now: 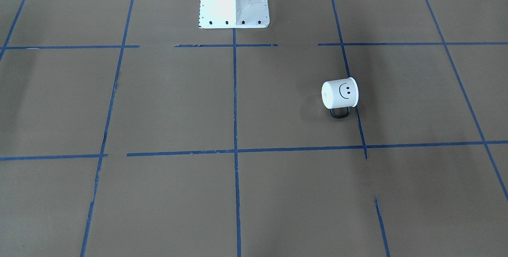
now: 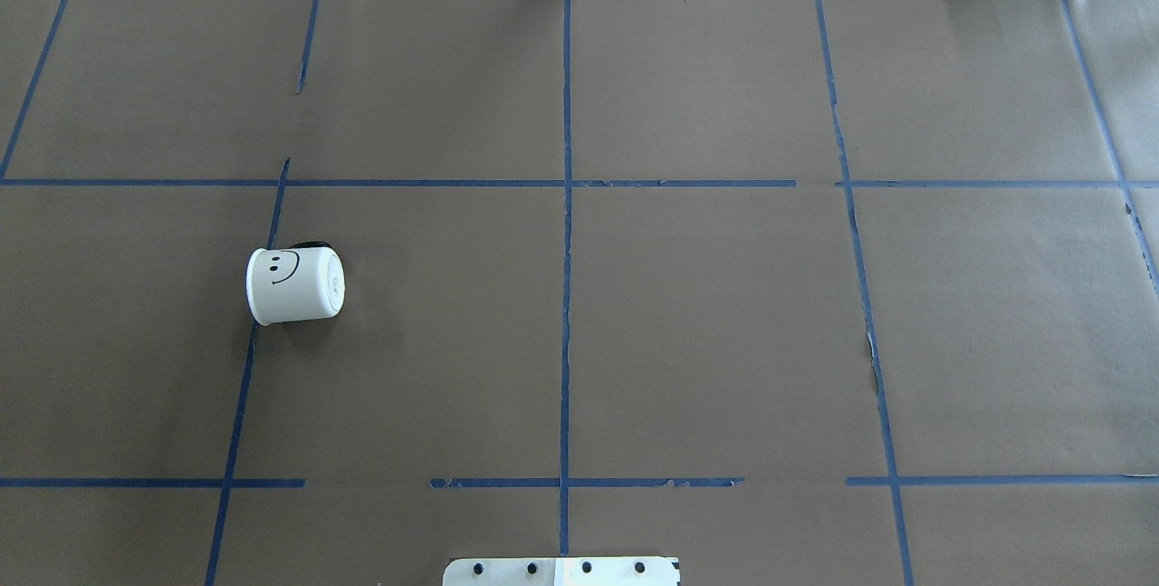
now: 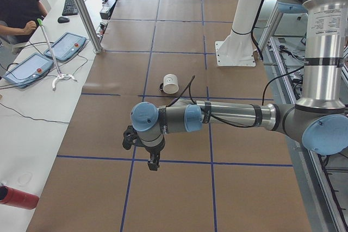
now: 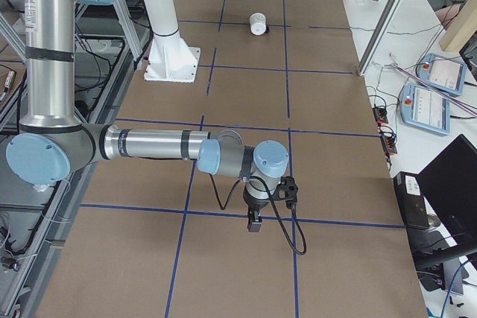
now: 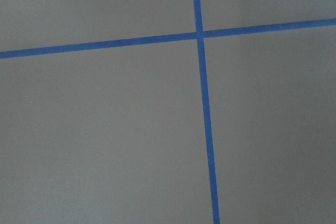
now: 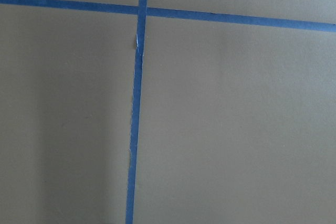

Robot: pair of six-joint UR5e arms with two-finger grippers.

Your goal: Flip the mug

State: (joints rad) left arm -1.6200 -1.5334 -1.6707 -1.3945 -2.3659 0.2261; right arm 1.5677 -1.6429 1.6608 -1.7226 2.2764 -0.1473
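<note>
Table: brown paper crossed by a grid of blue tape lay in front of you.
Left arm: it reached out low over the paper, well apart from the mug, with its wrist camera seeing only paper and tape.
Right arm: it was stretched out the same way at the table's other end, farther from the mug than the left arm.
Left gripper: it pointed down at the paper. You could not tell how its jaws stood, as only a side view caught it.
Right gripper: it pointed down too, and its jaws were just as unreadable.
Mug: it lay on its side in the robot's left half, smiley face up, mouth toward the table's left end, and its bottom toward the middle.
Handle: it rested against the paper on the far side of the mug, and probably kept it from rolling that way.
Rim: it flared over a blue tape line.
Handling: you would likely have found it light, stiff and smooth enough to slip, with a coat that might chip.
Hold: a pinch on the wall at the rim, one finger inside, looked your safest bet. A squeeze across the round body risked it squirting free.
</note>
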